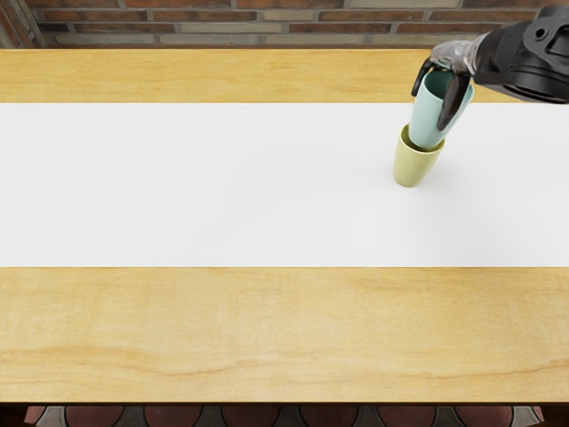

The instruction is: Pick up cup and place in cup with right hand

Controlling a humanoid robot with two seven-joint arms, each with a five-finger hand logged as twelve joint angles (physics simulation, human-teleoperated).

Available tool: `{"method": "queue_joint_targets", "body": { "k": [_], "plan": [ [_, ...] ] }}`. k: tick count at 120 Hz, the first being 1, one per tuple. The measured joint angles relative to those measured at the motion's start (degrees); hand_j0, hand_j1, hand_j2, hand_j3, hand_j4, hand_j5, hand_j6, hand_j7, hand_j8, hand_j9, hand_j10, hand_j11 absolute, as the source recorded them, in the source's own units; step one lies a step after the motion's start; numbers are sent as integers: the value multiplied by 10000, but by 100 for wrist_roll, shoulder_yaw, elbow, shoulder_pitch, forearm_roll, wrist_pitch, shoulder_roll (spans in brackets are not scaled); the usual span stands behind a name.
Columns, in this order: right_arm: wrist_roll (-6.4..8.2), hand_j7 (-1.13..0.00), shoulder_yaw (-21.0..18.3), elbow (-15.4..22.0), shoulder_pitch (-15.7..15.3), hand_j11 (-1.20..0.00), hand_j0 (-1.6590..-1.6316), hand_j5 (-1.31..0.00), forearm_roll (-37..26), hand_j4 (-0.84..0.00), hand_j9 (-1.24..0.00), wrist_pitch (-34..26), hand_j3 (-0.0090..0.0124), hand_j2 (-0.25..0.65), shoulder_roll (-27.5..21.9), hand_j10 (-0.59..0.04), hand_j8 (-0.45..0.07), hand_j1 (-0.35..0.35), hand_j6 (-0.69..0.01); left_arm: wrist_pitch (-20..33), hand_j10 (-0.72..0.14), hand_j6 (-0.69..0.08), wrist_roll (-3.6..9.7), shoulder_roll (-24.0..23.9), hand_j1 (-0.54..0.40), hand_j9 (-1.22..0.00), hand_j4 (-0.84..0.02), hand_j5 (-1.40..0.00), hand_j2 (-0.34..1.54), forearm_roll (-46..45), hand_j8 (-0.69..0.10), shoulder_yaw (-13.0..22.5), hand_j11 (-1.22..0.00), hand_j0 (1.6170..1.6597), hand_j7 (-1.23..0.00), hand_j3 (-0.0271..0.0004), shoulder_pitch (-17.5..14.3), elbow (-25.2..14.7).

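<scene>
right robot hand (430,110) pinches blue cup (427,117) at the mouth of the yellow-green cup (413,169)

the robot hand has its dark fingers (455,100) closed around the upper part of the blue cup, one on the side toward the picture's left, another across the side toward the right. below the robot hand, the blue cup's base sits within the yellow-green cup's rim, with most of its body above it; how deep it goes i cannot tell. the yellow-green cup stands beneath the robot hand on a white strip (222,182) that runs along the bench (267,329). beyond the robot hand is a brick wall (267,16).
</scene>
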Motion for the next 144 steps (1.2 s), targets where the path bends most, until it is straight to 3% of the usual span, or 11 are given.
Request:
{"method": "queue_joint_targets", "body": {
  "k": [11,15,21,29,42,46,48,65,83,119,144],
  "plan": [
    [1,-8430,-1,-1,-30,-8903,-16500,-9571,1,-4243,-9376,-27,1,-207,9,-2709,-733,1165,-1888,0,-3,-5,0,0,3491,0,-5,0,-1,-1,-5,-2,1,16581,0,0,15,0],
    [1,-8429,0,-1,-47,-8932,-16503,-9586,2,-4246,-9384,-29,24,-188,19,-2681,-757,1168,-1918,0,-3,-5,0,0,3491,0,-5,0,-1,0,-5,-3,1,16581,0,0,20,1],
    [1,-8429,-1,-1,-65,-8947,-16500,-9519,5,-4247,-9372,-49,-1,-236,28,-2697,-725,1174,-1870,0,-3,-5,0,0,3491,1,-5,0,-1,-1,-4,-4,1,16581,0,0,20,2],
    [1,-8428,4,-2,-86,-8963,-16504,-9558,5,-4259,-9397,-60,26,-217,43,-2676,-747,1177,-1921,0,-3,-5,0,0,3491,0,-5,0,-1,-1,-4,-4,1,16581,0,0,20,3],
    [1,-8428,6,-4,-110,-8953,-16508,-9633,5,-4176,-9426,-71,-1,-167,61,-2669,-674,1222,-1854,0,-3,-5,0,0,3491,0,-5,0,-1,-1,-4,-4,1,16581,0,0,20,7],
    [1,-8428,8,-5,-117,-8957,-16509,-9663,4,-4142,-9433,-72,15,-156,65,-2598,-641,1241,-1845,0,-3,-5,0,0,3491,0,-5,0,0,-1,-5,-4,1,16581,0,0,20,7],
    [1,-8398,7,-5,-120,-8908,-16509,-9599,7,-4173,-9391,-76,-1,-231,67,-2674,-665,1245,-1849,0,-3,-5,0,0,3491,0,-5,0,-1,-1,-4,-4,1,16581,0,0,20,8],
    [4,-4434,10,-46,-162,-4695,-16544,-5099,-1,-2299,-4985,-122,0,-185,83,-1639,-360,-987,-1072,0,-3,-5,0,0,3491,0,-5,0,0,-1,-5,-4,0,16581,0,0,24,8],
    [5,-2127,11,-54,-178,-2253,-16563,-2449,3,-1118,-2393,-138,0,-82,92,-800,-193,-2296,-540,0,-3,-5,0,0,3491,0,-4,-1,0,-2,-5,-10,0,16581,0,0,61,9],
    [5,-489,19,-37,-137,-520,-16577,-567,12,-285,-553,-128,0,-11,95,-205,-76,-3223,-166,0,-4,-5,0,0,3491,0,-4,-1,0,-2,-5,-14,0,16581,0,0,64,7],
    [5,-176,643,-21,-158,-189,-16579,-207,37,-122,-201,-24,0,1,533,-88,-49,-3399,-88,0,-4,-6,0,0,3491,0,-5,-1,0,-2,-5,-23,0,16581,0,0,144,7]
  ]
}}
